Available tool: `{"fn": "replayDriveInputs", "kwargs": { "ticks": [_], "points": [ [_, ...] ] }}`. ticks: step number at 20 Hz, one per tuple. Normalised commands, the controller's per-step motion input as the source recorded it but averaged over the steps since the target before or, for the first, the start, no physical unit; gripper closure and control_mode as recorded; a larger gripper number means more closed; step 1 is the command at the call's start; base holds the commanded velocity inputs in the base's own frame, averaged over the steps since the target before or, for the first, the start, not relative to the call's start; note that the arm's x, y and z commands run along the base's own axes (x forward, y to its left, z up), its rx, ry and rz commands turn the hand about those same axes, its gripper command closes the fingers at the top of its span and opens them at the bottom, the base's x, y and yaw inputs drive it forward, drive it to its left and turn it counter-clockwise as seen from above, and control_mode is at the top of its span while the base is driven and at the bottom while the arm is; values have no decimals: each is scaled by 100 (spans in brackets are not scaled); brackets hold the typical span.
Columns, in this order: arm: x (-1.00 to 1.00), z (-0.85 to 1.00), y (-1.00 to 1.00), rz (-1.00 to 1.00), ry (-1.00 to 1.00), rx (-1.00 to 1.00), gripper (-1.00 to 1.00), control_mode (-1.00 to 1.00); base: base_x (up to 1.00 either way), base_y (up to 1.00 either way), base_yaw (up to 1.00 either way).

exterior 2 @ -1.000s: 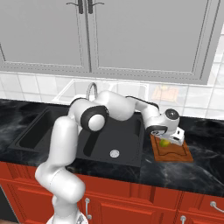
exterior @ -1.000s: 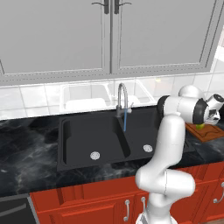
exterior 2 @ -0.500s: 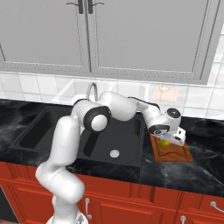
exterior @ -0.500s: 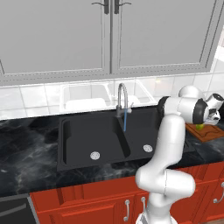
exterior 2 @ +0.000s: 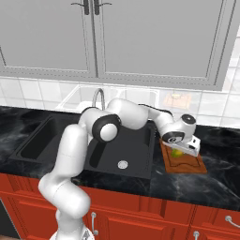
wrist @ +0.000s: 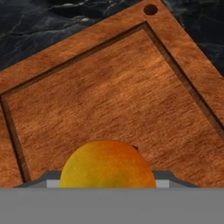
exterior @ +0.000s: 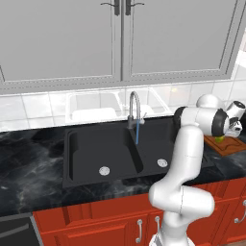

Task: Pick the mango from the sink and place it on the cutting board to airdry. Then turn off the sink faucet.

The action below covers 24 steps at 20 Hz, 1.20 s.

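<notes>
You are looking at a black marble table with the sink [exterior 2: 117, 145] set into it. The cutting board [exterior 2: 187, 164] lies just to the right of the sink. The mango [exterior 2: 177, 152] sits over the board's near-sink end, directly beneath the gripper [exterior 2: 180, 149]. The fingers pinch the mango. The sink faucet [exterior: 134, 108] stands behind the sink, a thin blue stream falling from its spout.
</notes>
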Motion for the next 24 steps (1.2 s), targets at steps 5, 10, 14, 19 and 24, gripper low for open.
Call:
{"fn": "replayDriveInputs", "kwargs": {
  "ticks": [5,10,14,19,24],
  "points": [
    [-2,5,0,2,-1,0,-100,-100,0,0,0],
    [-9,23,0,2,-3,0,-100,-100,0,0,0],
    [-22,37,0,4,-8,0,-100,-100,0,0,0],
    [-34,33,13,6,-12,0,-100,-100,0,0,0],
    [-53,3,68,3,-10,-10,-100,-100,0,0,0]
  ]
}}
